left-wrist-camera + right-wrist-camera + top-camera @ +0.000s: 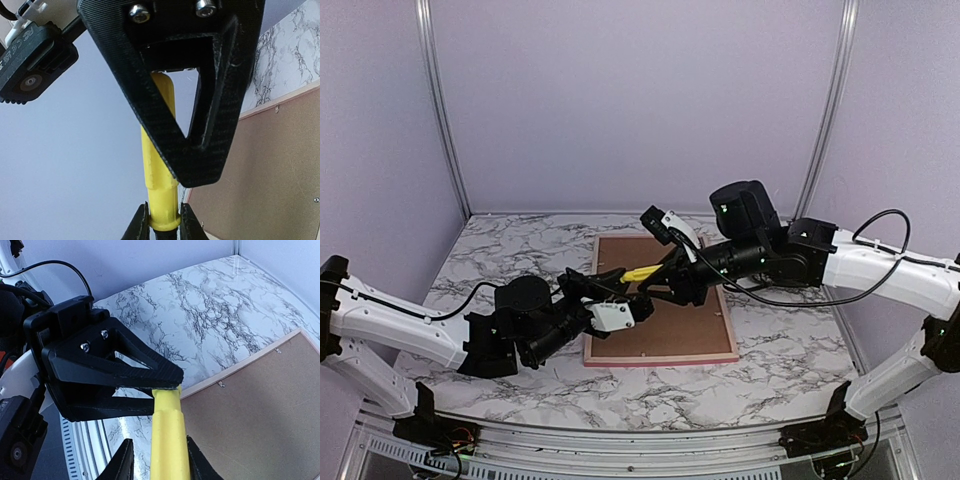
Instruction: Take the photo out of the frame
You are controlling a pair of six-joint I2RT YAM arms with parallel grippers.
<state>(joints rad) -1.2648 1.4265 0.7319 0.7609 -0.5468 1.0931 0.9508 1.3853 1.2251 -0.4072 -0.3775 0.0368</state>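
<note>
Pale lavender walls (640, 100) close in a marble-patterned table (520, 250), and on it the frame (660, 358) lies face down under both pincers, only its pink border showing round the brown backing board (695, 325). The photo is out of sight, presumably beneath that board. Above the board the two arms meet on a yellow tool (642, 272). The left pincer (164, 212) pinches the tool's collar with both fingers pressed against it. The right pincer (159, 445) straddles the handle with its fingers slackened, a sliver of table showing between one finger and the tool. This reads as a handover, with the board not yet loosened. Next, the slack pincer should close again and the left one let go, before the tool's tip comes down to the small metal tabs (220, 384) at the board's edge just beyond the pincers. Only the top view shows the whole frame and both arms; only the wrist views show the grips — and the right wrist view alone shows that gap.
</note>
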